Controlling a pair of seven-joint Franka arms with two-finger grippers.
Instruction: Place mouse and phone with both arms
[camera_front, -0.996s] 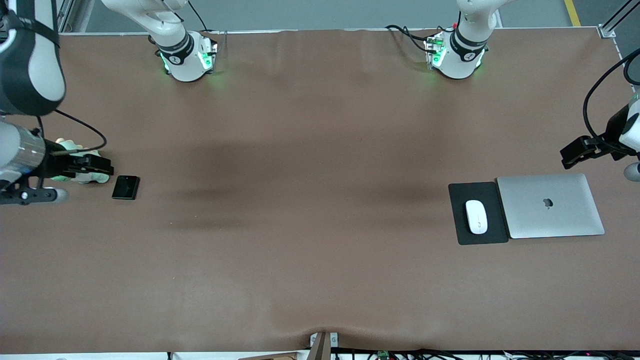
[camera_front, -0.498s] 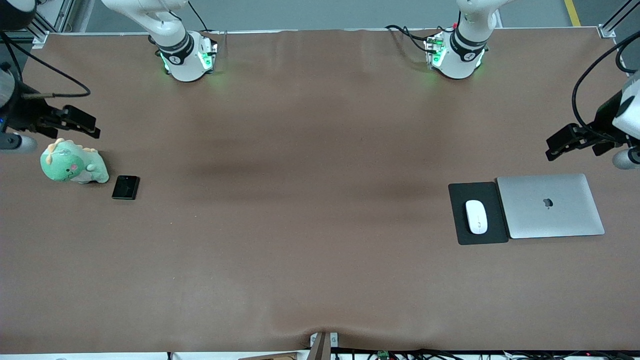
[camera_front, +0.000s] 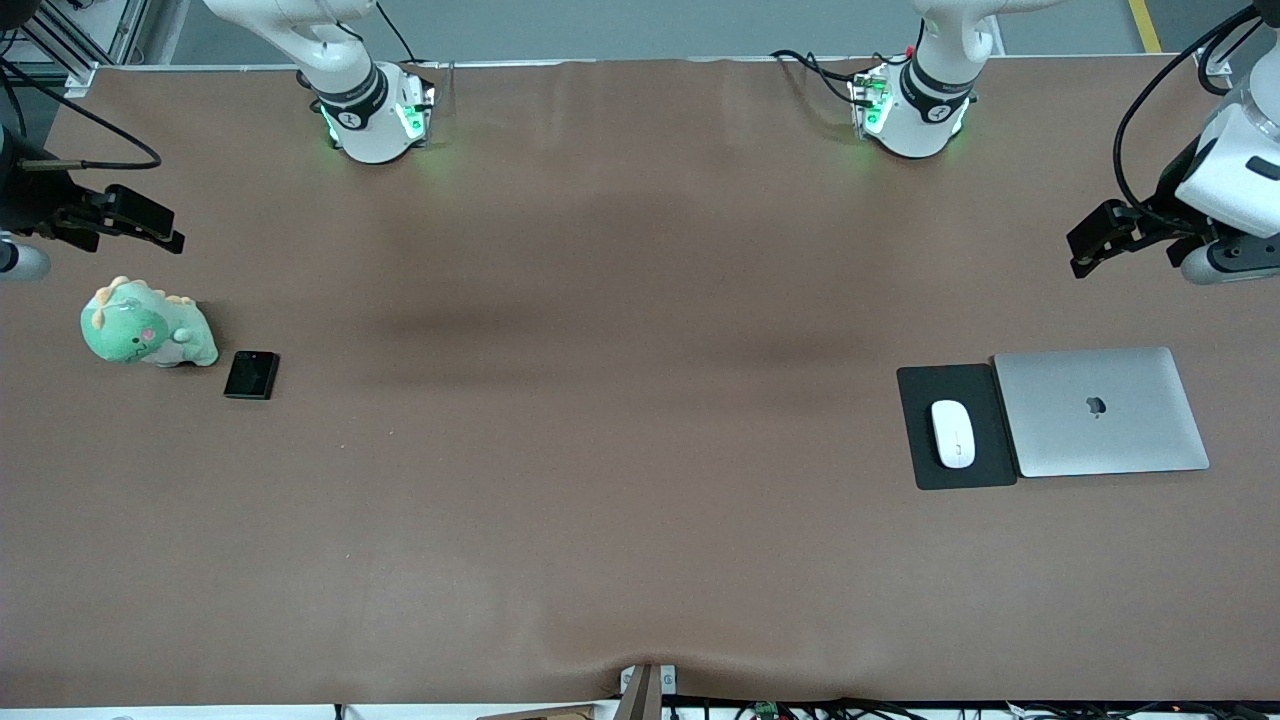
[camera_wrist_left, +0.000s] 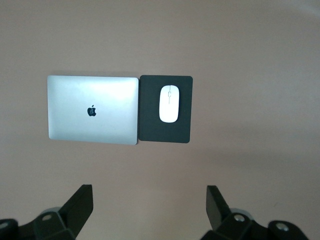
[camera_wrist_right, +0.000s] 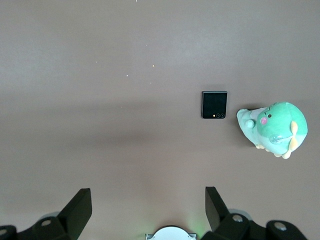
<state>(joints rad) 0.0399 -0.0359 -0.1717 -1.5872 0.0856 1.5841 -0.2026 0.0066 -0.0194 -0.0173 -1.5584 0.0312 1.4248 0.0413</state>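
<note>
The white mouse (camera_front: 953, 433) lies on a black pad (camera_front: 955, 426) near the left arm's end of the table; it also shows in the left wrist view (camera_wrist_left: 169, 103). The black phone (camera_front: 251, 375) lies flat near the right arm's end, next to a green plush toy (camera_front: 145, 333); it also shows in the right wrist view (camera_wrist_right: 214, 104). My left gripper (camera_front: 1090, 243) is open and empty, high over bare table beside the laptop; its open tips show in its wrist view (camera_wrist_left: 149, 202). My right gripper (camera_front: 150, 222) is open and empty, up over bare table beside the plush; its tips show in its wrist view (camera_wrist_right: 149, 204).
A closed silver laptop (camera_front: 1100, 411) lies against the pad, toward the left arm's end; it also shows in the left wrist view (camera_wrist_left: 93, 110). The plush also shows in the right wrist view (camera_wrist_right: 272, 127). The arm bases (camera_front: 372, 110) (camera_front: 908, 108) stand at the table's edge farthest from the front camera.
My right gripper has lifted off the area over the plush and drawn back toward its base, uncovering the toy. My left gripper has risen and moved toward its base. Phone and mouse have not moved.
</note>
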